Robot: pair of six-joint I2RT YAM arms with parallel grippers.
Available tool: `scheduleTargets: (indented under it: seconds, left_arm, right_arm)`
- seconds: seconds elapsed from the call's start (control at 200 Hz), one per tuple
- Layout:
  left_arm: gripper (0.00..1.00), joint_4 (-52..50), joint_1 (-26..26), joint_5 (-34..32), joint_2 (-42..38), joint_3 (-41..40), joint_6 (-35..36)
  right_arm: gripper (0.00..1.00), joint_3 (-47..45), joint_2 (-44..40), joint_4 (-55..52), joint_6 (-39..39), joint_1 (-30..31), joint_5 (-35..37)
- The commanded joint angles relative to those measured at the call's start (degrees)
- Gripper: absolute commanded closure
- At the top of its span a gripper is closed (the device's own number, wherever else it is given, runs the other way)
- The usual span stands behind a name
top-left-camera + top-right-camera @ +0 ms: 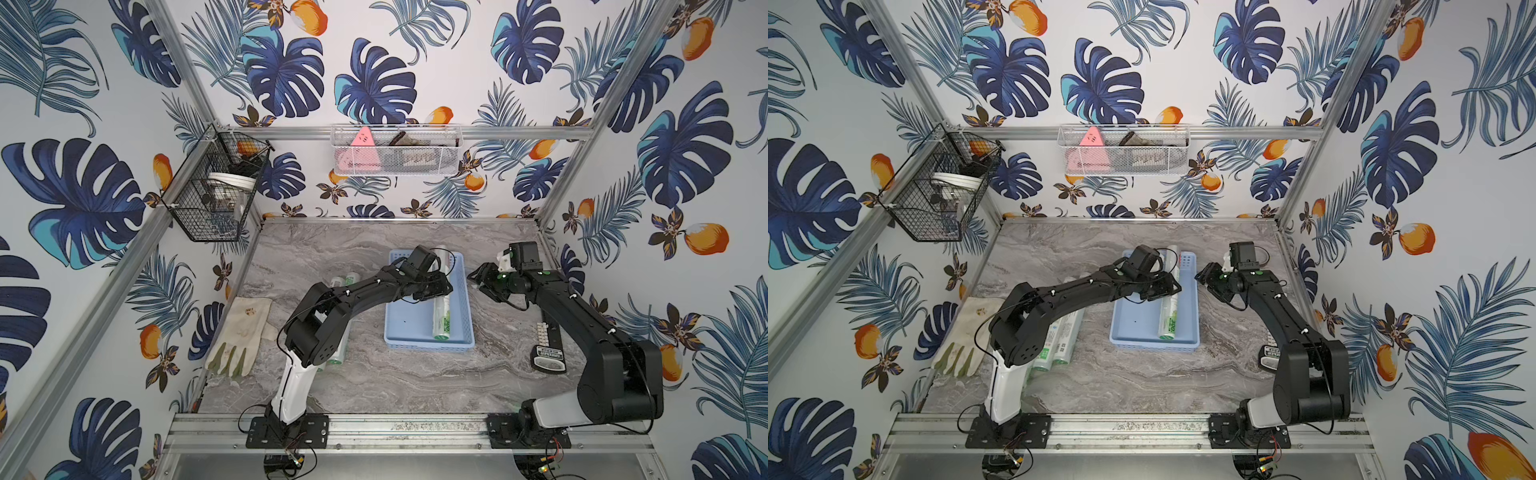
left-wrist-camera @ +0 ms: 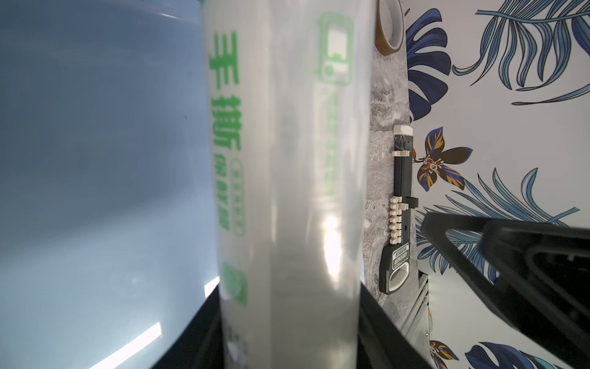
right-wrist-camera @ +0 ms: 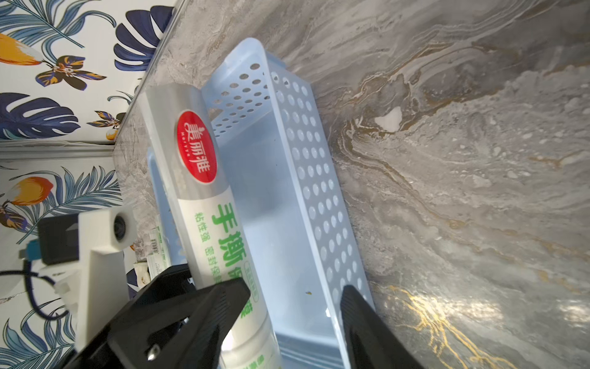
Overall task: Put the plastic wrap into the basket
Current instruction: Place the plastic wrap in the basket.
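Nearest us, spare rolls (image 1: 1061,340) are lying beside the left arm (image 1: 1054,301). Next, our left gripper (image 1: 436,291) is clamping a plastic wrap roll (image 1: 441,320) over the basket (image 1: 405,328), its far end seemingly riding above the rim; we're needing it level before releasing. Beside it, our right gripper (image 1: 482,282) is hanging open, empty.

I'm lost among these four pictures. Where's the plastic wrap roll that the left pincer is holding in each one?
Top view: plastic wrap roll lengthwise over the light-blue basket.
Top view: same spot, same basket.
Left wrist: fills the picture's middle, blurred and close; basket beside it.
Right wrist: red-labelled end alongside the basket's perforated wall.
Shared landmark: the basket.
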Motion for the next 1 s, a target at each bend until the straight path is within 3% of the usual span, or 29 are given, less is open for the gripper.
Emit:
scheduleTargets:
  seconds: [0.0, 0.405, 0.535, 0.831, 0.996]
  left_arm:
    - [0.82, 4.0, 0.0, 0.7, 0.5, -1.0, -2.1]
    - [0.79, 7.8, -2.5, 2.8, 3.0, -1.8, -5.4]
    - [0.78, 12.5, -2.6, 2.2, 2.7, -5.4, -8.4]
    - [0.74, 11.6, -3.5, 5.5, 6.6, -1.4, -6.4]
    - [0.63, 10.7, -3.9, 6.7, 8.1, -0.3, -5.1]
  right_arm:
    - [0.39, -0.6, 0.7, 0.1, -0.7, 0.0, -2.1]
    - [0.39, -3.1, 4.2, 3.9, 0.8, 0.0, -6.3]
    - [0.39, -3.7, 5.9, 4.9, 1.3, 0.0, -7.5]
    - [0.39, -4.8, 7.7, 7.1, 1.7, 0.0, -9.1]
    - [0.39, -4.9, 8.1, 7.6, 2.1, 0.0, -8.7]
